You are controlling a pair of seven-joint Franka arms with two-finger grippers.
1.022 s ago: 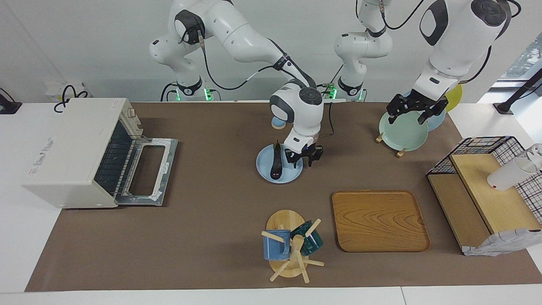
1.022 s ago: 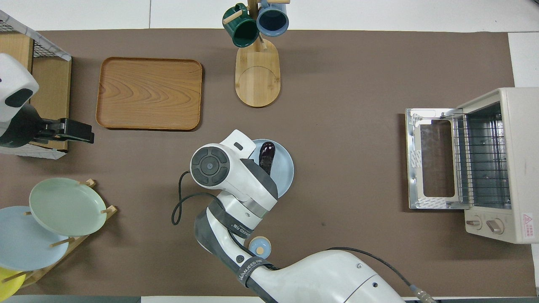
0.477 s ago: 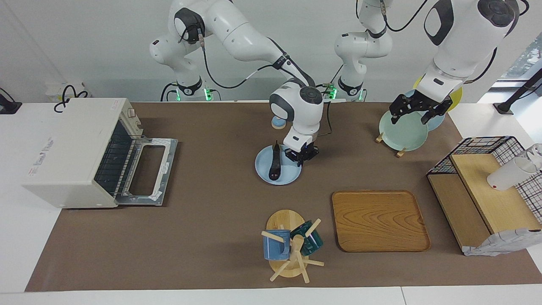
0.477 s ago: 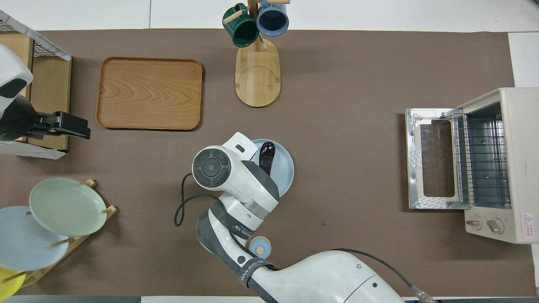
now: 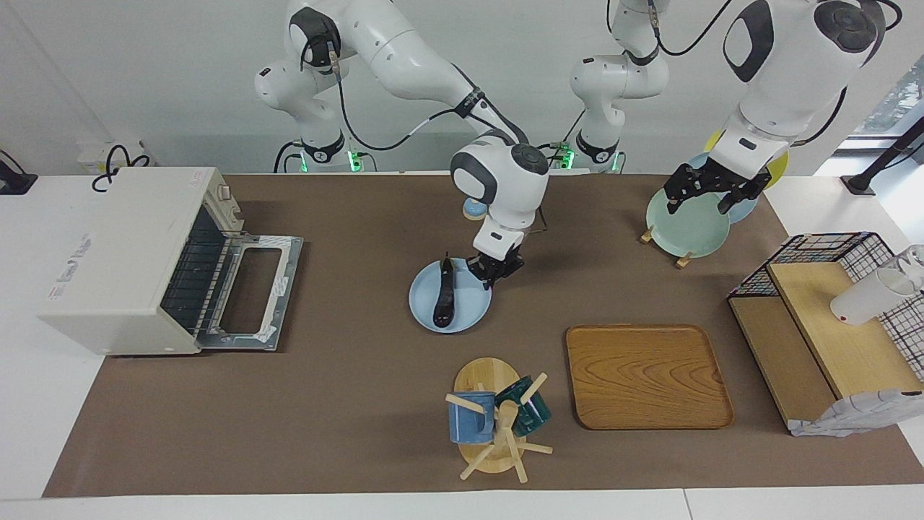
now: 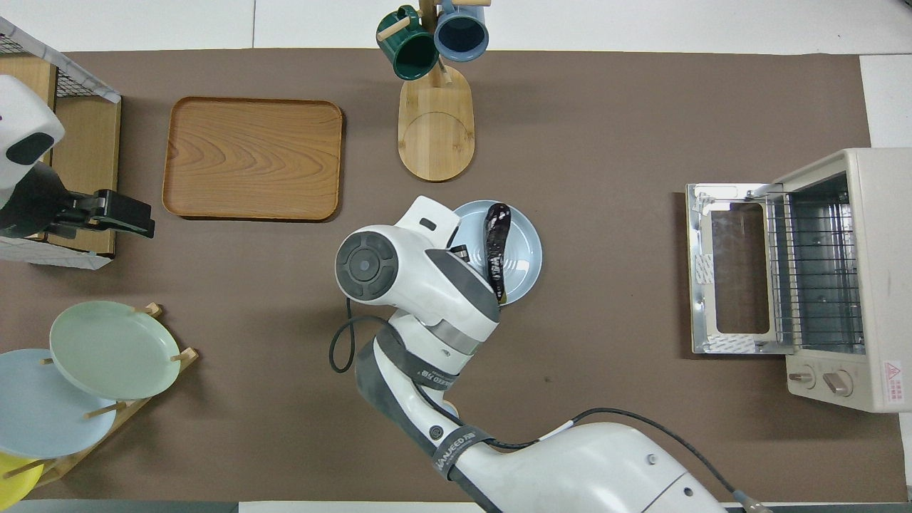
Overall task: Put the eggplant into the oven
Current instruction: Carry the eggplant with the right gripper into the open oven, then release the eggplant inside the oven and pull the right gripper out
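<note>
The eggplant (image 5: 443, 296) lies lengthwise on a blue plate (image 5: 469, 318) in the middle of the table; it also shows in the overhead view (image 6: 496, 246) on the plate (image 6: 526, 249). My right gripper (image 5: 495, 268) is shut on the plate's rim, on the side toward the left arm's end; in the overhead view its wrist covers most of the gripper (image 6: 462, 254). The cream-white oven (image 5: 115, 253) stands at the right arm's end with its door (image 5: 253, 292) dropped open and the wire rack (image 6: 812, 274) showing. My left gripper (image 5: 699, 195) hangs open near the wooden shelf.
A mug tree (image 5: 494, 426) with two mugs and a wooden tray (image 5: 646, 375) lie farther from the robots than the blue plate. A plate rack (image 6: 107, 399) and a wire-and-wood shelf (image 5: 830, 318) stand at the left arm's end. A small blue disc (image 5: 473, 210) lies near the robots.
My right gripper closed on the blue plate's rim and moved it, with the eggplant, toward the oven and away from the robots. The left gripper stayed about where it was.
</note>
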